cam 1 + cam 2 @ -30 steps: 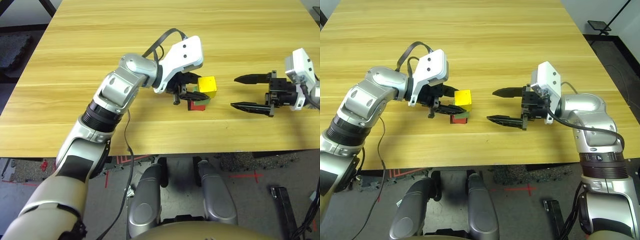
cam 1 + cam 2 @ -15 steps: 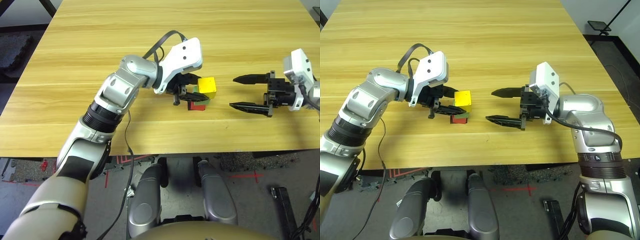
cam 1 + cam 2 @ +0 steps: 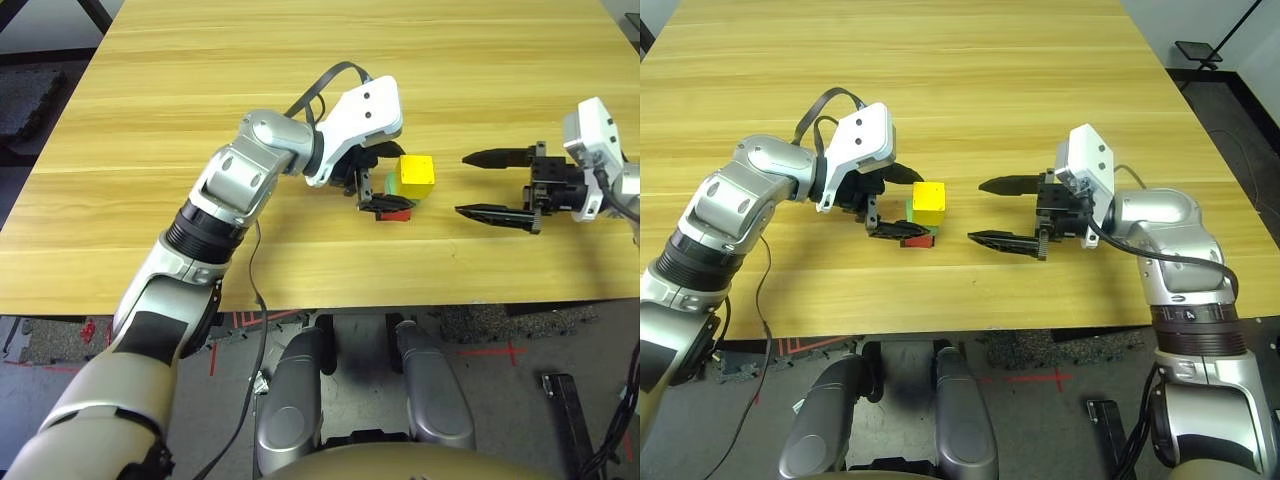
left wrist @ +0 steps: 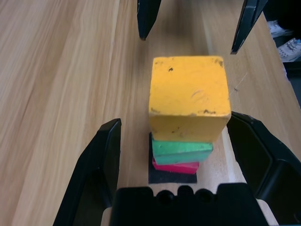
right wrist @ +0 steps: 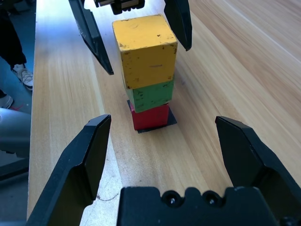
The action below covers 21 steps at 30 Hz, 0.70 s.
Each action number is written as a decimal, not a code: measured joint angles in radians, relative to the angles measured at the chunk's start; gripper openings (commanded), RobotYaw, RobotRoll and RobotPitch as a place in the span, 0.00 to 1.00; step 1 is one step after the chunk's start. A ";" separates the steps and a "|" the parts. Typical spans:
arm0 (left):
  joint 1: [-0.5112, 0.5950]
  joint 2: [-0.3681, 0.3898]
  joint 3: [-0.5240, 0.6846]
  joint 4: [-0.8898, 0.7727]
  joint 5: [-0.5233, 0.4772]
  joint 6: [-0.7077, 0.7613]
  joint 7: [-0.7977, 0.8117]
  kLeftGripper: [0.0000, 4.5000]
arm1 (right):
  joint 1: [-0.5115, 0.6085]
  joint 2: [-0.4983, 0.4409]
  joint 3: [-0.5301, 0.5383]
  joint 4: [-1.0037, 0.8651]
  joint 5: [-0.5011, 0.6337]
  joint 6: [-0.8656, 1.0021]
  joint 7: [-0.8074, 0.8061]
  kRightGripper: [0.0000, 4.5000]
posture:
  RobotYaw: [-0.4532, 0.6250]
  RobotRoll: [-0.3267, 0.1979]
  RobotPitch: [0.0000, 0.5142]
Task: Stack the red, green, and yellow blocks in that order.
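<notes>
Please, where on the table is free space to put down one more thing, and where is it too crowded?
Free: the far half of the table, beyond both arms, and the near strip between the stack and the table's front edge. Crowded: the middle, where the open left gripper brackets the stack of yellow block, green block and red block, with the open right gripper close beside.

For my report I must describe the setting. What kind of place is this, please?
Probably a robot lab or test room, not a home. A plain wooden table carries just a stack of three coloured blocks on a black square patch, and the floor below is grey with red tape marks.
</notes>
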State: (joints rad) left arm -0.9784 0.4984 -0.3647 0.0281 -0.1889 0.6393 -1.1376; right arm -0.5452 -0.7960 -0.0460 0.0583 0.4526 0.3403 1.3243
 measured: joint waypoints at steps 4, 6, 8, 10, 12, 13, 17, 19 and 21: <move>-0.006 0.068 0.000 0.000 0.001 0.005 -0.045 0.99 | -0.003 0.000 0.001 0.002 -0.001 0.000 0.001 1.00 | 0.64 0.79 0.56; -0.006 0.087 0.000 -0.004 -0.002 0.014 -0.062 0.99 | -0.009 0.001 0.001 0.004 -0.001 0.000 0.001 1.00 | 0.65 0.79 0.56; -0.006 0.113 0.001 -0.012 -0.006 0.027 -0.080 0.99 | -0.014 0.001 0.001 0.008 -0.001 0.000 0.003 1.00 | 0.64 0.79 0.56; 0.000 0.144 0.007 -0.028 -0.012 0.040 -0.094 0.99 | -0.015 0.000 0.001 0.013 -0.001 0.000 0.006 1.00 | 0.64 0.78 0.56; 0.011 0.174 0.017 -0.040 -0.017 0.049 -0.105 0.99 | -0.016 -0.002 0.001 0.016 -0.001 0.000 0.010 1.00 | 0.64 0.77 0.56; 0.017 0.198 0.022 -0.042 -0.019 0.052 -0.115 0.99 | -0.017 -0.010 0.001 0.022 -0.001 -0.001 0.014 1.00 | 0.64 0.77 0.56; 0.024 0.272 0.061 0.026 -0.009 0.039 -0.120 0.99 | -0.045 -0.058 -0.008 0.087 -0.011 -0.023 0.031 1.00 | 0.64 0.77 0.55; 0.023 0.297 0.078 0.121 0.026 -0.014 -0.088 0.99 | -0.087 -0.075 -0.013 0.159 -0.028 -0.051 0.031 1.00 | 0.64 0.77 0.54; 0.021 0.301 0.111 0.223 0.062 -0.060 -0.030 0.99 | -0.131 -0.084 -0.031 0.237 -0.047 -0.085 0.015 1.00 | 0.64 0.76 0.54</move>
State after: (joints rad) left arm -0.9569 0.7990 -0.2536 0.2511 -0.1271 0.5790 -1.1676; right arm -0.6762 -0.8804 -0.0772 0.2951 0.4054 0.2554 1.3393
